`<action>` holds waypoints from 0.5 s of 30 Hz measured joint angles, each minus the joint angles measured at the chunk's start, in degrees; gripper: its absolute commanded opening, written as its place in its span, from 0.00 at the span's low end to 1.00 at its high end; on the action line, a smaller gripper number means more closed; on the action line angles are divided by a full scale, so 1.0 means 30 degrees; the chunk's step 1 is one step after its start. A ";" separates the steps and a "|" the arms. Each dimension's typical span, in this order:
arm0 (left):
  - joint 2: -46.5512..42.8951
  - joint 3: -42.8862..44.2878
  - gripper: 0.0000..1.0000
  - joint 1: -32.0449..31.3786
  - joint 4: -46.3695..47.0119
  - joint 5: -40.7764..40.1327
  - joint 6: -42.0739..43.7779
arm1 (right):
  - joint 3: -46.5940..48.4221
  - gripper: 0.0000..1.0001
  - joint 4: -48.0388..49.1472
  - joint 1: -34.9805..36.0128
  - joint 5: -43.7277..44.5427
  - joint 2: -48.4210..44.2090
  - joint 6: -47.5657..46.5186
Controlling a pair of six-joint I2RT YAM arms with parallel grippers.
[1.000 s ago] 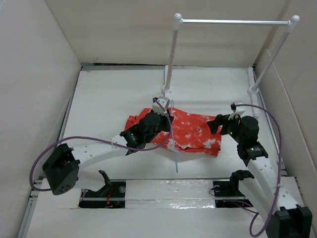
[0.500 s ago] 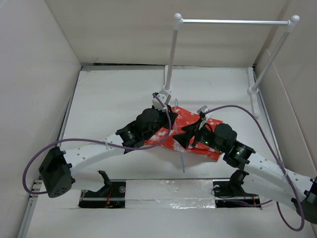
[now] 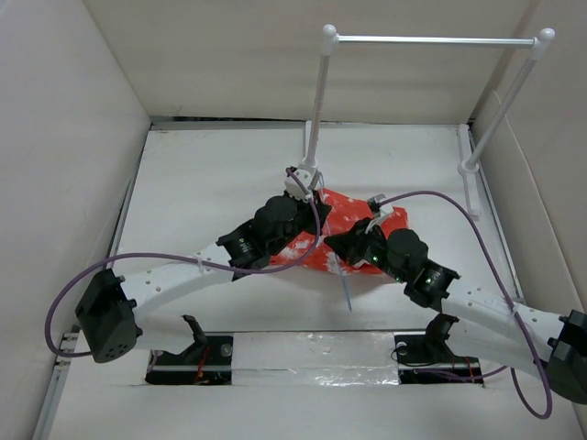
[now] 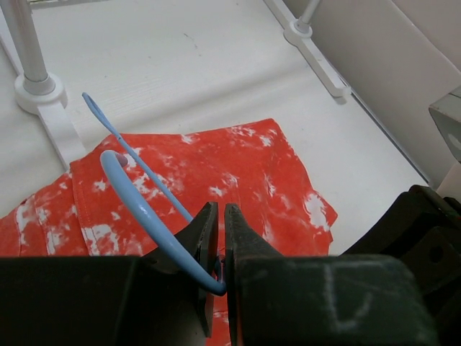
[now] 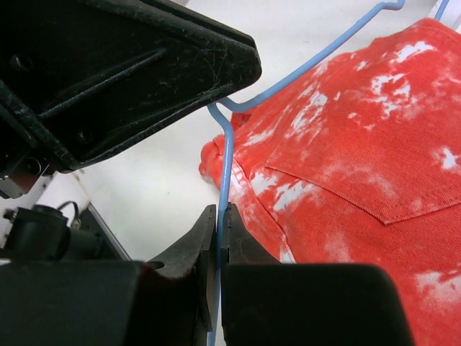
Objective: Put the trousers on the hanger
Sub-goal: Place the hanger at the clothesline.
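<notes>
The red-orange trousers [image 3: 367, 223] lie bunched on the white table between my two arms, and they also show in the wrist views [image 4: 238, 162] [image 5: 360, 144]. Above them is the thin blue hanger [image 3: 348, 295], one end reaching toward the near edge. My left gripper [image 4: 220, 210] is shut on the hanger's curved wire [image 4: 137, 198] near the hook. My right gripper [image 5: 218, 210] is shut on a straight stretch of the hanger wire [image 5: 227, 162], just beside the trousers' edge. In the top view, the left gripper [image 3: 316, 209] and right gripper [image 3: 337, 249] stand close together.
A white-posted rack [image 3: 316, 101] with a metal crossbar [image 3: 431, 39] stands at the back, and its left foot [image 4: 32, 85] is close to the hanger's hook. Pale walls enclose the table on three sides. The left gripper's black body [image 5: 130, 65] is just to the left of the right gripper.
My right arm swung left over the trousers and closed on the hanger wire. The trousers were pushed into a smaller heap. My left gripper kept its hold and shifted slightly right.
</notes>
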 measured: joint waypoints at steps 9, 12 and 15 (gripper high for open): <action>0.0525 0.1821 0.49 0.0015 0.0612 0.1428 -0.0437 | -0.1231 0.00 0.3293 -0.0393 -0.0109 -0.0160 0.1727; 0.0459 0.2790 0.61 -0.0073 0.1610 0.2040 -0.0787 | -0.1377 0.00 0.4575 -0.0860 -0.0772 -0.0160 0.2535; -0.0022 0.2885 0.68 -0.0175 0.2412 0.2047 -0.0860 | -0.1377 0.00 0.5858 -0.1406 -0.1486 -0.0182 0.3468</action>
